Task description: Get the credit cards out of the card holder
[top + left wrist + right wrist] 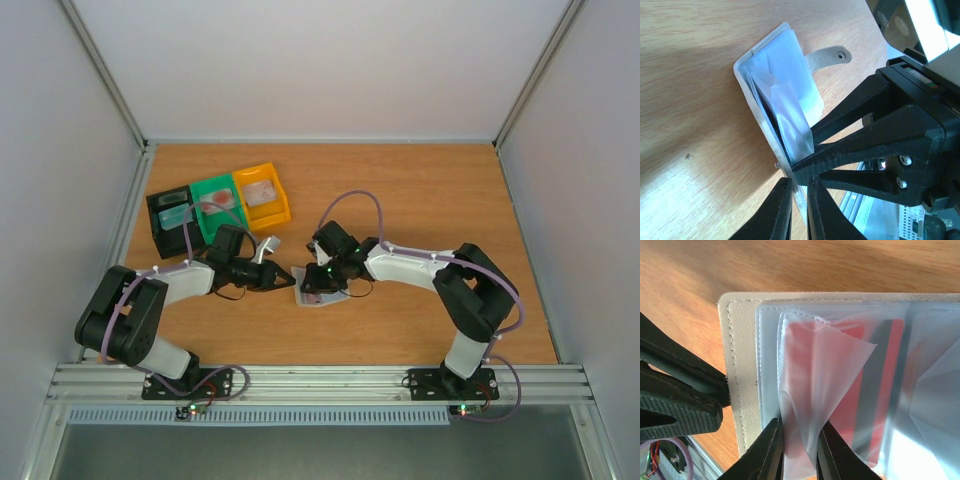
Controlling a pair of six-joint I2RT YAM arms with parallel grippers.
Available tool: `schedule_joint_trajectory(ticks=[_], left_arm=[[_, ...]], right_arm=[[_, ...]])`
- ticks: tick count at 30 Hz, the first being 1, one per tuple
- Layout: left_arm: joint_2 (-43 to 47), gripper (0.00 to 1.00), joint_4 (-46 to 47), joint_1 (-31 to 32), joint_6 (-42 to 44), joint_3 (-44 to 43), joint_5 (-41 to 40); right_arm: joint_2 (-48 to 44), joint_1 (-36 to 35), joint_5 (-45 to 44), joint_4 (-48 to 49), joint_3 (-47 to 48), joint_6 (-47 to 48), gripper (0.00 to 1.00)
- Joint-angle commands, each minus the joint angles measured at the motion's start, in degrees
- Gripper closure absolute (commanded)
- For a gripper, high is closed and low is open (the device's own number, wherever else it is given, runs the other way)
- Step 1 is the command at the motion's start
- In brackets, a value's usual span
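The card holder (322, 294) lies open on the wooden table between both arms, whitish with translucent pockets (782, 82). Its beige tab (829, 57) points toward the front edge of the table. My left gripper (799, 192) is shut on the holder's stitched edge, also seen from above (291, 279). A reddish-pink credit card (860, 390) sits inside a clear pocket (920, 390). My right gripper (800, 442) pinches a bowed translucent pocket leaf (825, 365) tinted pink; whether a card is inside that leaf I cannot tell. No pale bluish card is visible.
Black (168, 214), green (220, 201) and yellow (263, 194) bins stand in a row at the back left, each with something small inside. The left gripper's fingers (677, 390) show at the holder's edge in the right wrist view. White walls enclose the table.
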State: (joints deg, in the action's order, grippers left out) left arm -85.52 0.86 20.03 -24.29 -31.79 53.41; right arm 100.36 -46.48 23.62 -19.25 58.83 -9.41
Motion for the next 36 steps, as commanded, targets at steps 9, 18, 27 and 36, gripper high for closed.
schedule_joint_trajectory(ticks=[9,18,27,36], left_arm=[[-1.3,0.7,2.8,3.7,3.8,-1.7,1.2],[-2.3,0.75,0.6,4.5,4.8,-2.4,-2.8],[-1.4,0.7,-5.7,4.4,8.6,-2.3,-9.4],[-1.3,0.8,2.2,4.5,8.8,-0.4,-5.8]], right_arm=[[-3.0,0.4,-0.2,-2.2,1.9,0.7,0.95],[-4.4,1.0,2.8,-0.6,1.6,-0.3,0.98],[-7.1,1.4,1.5,-4.1,1.6,0.6,0.98],[-7.5,1.8,6.4,2.1,-0.8,0.3,0.98]])
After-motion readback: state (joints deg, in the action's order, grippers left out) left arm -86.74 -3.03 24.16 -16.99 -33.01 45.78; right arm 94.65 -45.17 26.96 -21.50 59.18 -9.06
